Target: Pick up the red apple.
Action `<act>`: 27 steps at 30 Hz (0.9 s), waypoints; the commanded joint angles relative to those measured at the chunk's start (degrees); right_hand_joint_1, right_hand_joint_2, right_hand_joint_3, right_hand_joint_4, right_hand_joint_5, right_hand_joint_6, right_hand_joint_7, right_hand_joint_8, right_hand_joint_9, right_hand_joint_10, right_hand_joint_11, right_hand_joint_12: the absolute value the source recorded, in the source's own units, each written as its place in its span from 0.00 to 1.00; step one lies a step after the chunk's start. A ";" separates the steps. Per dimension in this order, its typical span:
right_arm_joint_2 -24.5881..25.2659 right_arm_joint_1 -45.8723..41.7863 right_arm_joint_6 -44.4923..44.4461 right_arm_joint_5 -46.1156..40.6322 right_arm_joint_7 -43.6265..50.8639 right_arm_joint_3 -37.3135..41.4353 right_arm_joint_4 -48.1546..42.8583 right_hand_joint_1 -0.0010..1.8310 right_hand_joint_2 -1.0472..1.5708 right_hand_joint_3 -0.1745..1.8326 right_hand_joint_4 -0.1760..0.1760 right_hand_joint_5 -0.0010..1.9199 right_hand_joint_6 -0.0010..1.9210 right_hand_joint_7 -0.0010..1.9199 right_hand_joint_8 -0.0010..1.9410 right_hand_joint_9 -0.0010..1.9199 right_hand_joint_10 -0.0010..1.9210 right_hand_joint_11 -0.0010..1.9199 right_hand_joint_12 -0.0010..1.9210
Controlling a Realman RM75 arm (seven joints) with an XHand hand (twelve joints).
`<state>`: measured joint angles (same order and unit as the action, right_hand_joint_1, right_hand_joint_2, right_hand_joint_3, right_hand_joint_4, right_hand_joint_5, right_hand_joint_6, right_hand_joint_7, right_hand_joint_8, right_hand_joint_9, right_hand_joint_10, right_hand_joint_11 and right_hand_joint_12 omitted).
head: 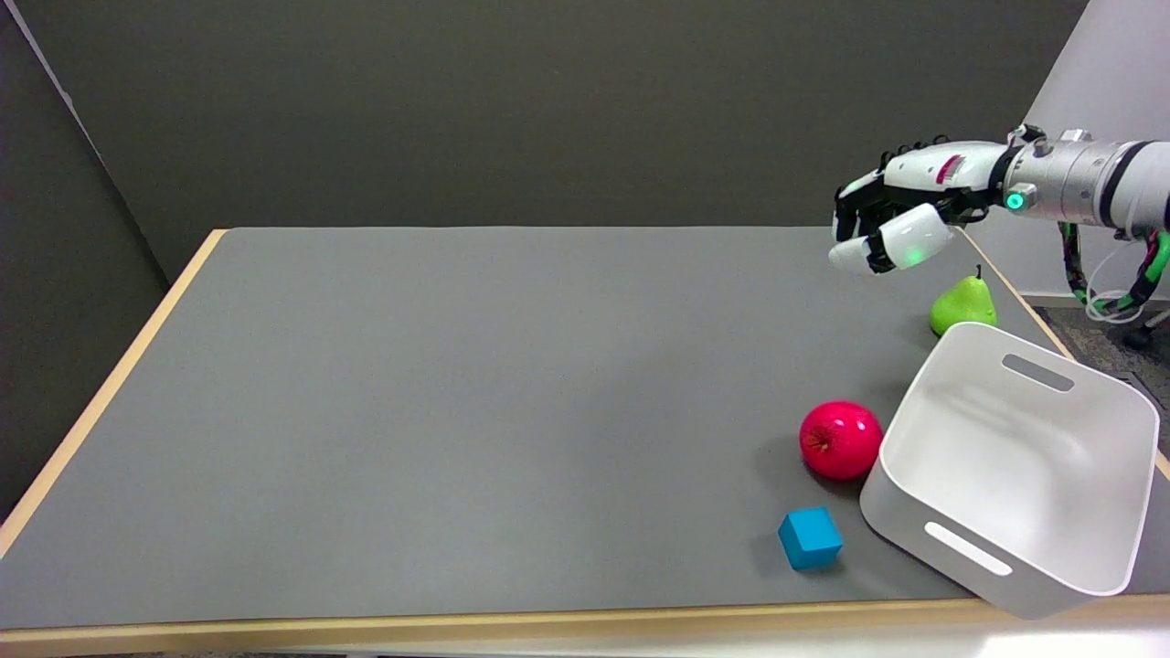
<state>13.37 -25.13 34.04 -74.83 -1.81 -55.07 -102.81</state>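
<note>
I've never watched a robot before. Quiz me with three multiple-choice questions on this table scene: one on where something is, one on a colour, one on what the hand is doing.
1. The red apple lies:
A. inside the white bin
B. against the bin's outer wall
C. beside the green pear

2. The small cube is:
A. blue
B. yellow
C. red

3. The right hand:
A. grips the apple
B. holds the pear
C. holds nothing, raised above the table

Answers: 1 B, it lies on the table at the bin's left wall. 2 A, plainly blue. 3 C, nothing sits in its fingers.
</note>
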 commanded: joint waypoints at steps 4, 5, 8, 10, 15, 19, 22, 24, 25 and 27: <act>3.99 17.28 18.57 17.22 -11.71 -22.05 -0.75 0.12 0.63 0.50 0.68 0.22 0.43 0.29 0.32 0.20 0.50 0.12 0.74; 4.26 17.39 19.87 16.48 -11.79 -22.01 -0.81 0.12 0.63 0.50 0.68 0.21 0.42 0.29 0.32 0.19 0.50 0.12 0.74; 6.02 17.69 22.69 14.68 -12.73 -21.05 -1.04 0.12 0.63 0.50 0.68 0.21 0.42 0.29 0.31 0.19 0.49 0.12 0.74; 7.47 18.14 25.10 14.38 -12.36 -19.08 -1.23 0.12 0.63 0.50 0.68 0.21 0.42 0.29 0.31 0.19 0.49 0.12 0.74; 8.05 20.08 27.32 13.44 -12.22 -16.38 -1.44 0.13 0.63 0.49 0.68 0.21 0.42 0.28 0.31 0.17 0.49 0.12 0.74; 7.97 21.36 26.55 10.77 -12.22 -16.24 -1.46 0.13 0.63 0.49 0.67 0.21 0.41 0.27 0.30 0.17 0.49 0.11 0.73; 7.92 21.90 26.72 9.55 -12.22 -16.24 -1.45 0.12 0.63 0.49 0.66 0.21 0.41 0.27 0.30 0.16 0.49 0.11 0.73; 7.92 22.06 27.26 9.54 -12.22 -16.02 -1.45 0.12 0.63 0.49 0.65 0.21 0.41 0.27 0.30 0.16 0.49 0.10 0.73; 7.92 22.06 27.37 9.54 -12.22 -16.01 -1.45 0.12 0.63 0.49 0.65 0.21 0.40 0.27 0.30 0.16 0.49 0.10 0.73; 7.97 22.07 28.03 9.32 -12.67 -16.65 -1.40 0.12 0.63 0.49 0.63 0.21 0.40 0.27 0.30 0.16 0.49 0.10 0.73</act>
<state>19.49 -7.75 55.52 -62.94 -12.27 -70.77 -103.90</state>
